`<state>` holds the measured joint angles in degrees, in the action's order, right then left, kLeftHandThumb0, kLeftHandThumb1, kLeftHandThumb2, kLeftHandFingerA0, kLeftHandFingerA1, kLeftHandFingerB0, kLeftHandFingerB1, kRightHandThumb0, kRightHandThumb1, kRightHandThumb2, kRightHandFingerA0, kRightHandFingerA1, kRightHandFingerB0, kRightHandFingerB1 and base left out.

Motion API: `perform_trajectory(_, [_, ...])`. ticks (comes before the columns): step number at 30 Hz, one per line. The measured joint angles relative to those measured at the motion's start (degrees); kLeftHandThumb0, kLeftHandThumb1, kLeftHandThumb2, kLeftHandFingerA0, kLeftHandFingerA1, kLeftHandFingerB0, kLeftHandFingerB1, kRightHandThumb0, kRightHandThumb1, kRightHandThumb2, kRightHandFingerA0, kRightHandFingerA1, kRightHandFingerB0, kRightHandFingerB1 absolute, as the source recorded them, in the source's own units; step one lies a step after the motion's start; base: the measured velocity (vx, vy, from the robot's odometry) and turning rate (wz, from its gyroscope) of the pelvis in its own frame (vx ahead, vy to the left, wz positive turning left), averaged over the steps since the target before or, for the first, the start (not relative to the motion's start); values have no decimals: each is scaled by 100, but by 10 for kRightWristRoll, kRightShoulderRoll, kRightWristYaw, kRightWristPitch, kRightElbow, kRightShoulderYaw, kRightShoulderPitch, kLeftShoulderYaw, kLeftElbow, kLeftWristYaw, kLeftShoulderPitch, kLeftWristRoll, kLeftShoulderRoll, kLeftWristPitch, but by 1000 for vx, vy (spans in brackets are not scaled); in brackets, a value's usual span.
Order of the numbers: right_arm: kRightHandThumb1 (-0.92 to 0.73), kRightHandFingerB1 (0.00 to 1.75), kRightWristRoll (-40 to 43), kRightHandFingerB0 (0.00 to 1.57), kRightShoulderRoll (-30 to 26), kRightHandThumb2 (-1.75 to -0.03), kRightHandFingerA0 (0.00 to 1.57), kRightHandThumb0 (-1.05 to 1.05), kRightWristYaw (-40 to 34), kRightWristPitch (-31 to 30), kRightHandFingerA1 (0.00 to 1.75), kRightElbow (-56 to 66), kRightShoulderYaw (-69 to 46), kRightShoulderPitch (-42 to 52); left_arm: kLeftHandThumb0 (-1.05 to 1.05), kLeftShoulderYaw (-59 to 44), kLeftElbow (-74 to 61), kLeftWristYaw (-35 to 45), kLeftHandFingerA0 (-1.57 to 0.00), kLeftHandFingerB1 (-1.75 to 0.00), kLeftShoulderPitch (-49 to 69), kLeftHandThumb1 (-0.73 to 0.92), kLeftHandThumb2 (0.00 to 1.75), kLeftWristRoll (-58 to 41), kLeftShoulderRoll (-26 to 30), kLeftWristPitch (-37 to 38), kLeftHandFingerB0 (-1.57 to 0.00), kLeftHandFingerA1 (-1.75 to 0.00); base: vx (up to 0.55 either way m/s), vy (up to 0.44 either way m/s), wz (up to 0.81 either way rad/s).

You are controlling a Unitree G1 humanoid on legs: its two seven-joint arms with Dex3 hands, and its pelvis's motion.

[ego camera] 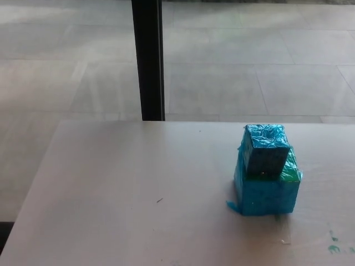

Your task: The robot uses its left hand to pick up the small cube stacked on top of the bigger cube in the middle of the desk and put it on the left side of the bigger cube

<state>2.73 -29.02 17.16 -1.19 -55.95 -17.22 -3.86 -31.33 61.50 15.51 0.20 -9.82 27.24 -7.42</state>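
The small cube [266, 149] is sitting on top of the bigger cube [267, 191], shifted toward that cube's left and near edges, so a green patch [290, 169] of the bigger cube's top is showing at the right. Both are wearing crinkled, shiny blue wrapping, which is probably making the small cube light but somewhat slippery; it is looking firm enough to squeeze. A sound hold would likely be across its left and right faces, with the thumb on one and the fingers on the other, above the seam with the bigger cube so that only the top one is lifting. Neither robot hand is showing in the head view, so the state of the fingers is something I cannot tell. The desk [138, 194] is lying pale and smooth to the left of the bigger cube, giving open room for setting the small cube down. A few green marks [334, 246] are dotting the desk to the bigger cube's near right. Well to the left of the bigger cube, a black post [148, 58] is rising beyond the desk's far edge, against a grey tiled floor [249, 61].
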Motion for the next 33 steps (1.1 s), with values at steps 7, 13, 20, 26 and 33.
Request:
perform_trajectory(7, [-75, 36, 16, 20, -5, -62, 37, -60, 33, -5, 63, 0, -6, 0, -89, -27, -14, -21, -2, -19, -30, 70, 109, -23, 32, -36, -7, -39, 0, 0, 0])
perform_trajectory(13, [-75, 36, 22, 21, -5, -62, 36, -61, 45, -7, 61, 14, -6, 11, -93, -11, -28, -54, -3, -35, -108, 69, 107, -22, 77, -50, -8, -48, 2, 0, 1])
perform_trajectory(20, [-74, 34, 22, 22, -6, -62, 37, -62, 51, -8, 60, 14, -5, 14, -80, 48, -144, -70, -7, -28, -211, 88, 67, -10, 103, -64, -13, -41, 0, 0, 0])
perform_trajectory(26, [-72, 37, 21, 28, -6, -62, 36, -65, 62, -9, 60, 7, 1, 14, -81, 111, -266, -65, -4, -37, -276, 65, 101, 3, 109, -67, -7, -49, 0, 0, 0])
perform_trajectory(33, [-73, 37, 19, 29, -18, -62, 34, -60, 107, -18, 61, -27, 33, 16, -87, 223, -368, -47, -2, -42, -409, 68, 104, 31, 112, -97, -11, -48, 0, 0, 0])
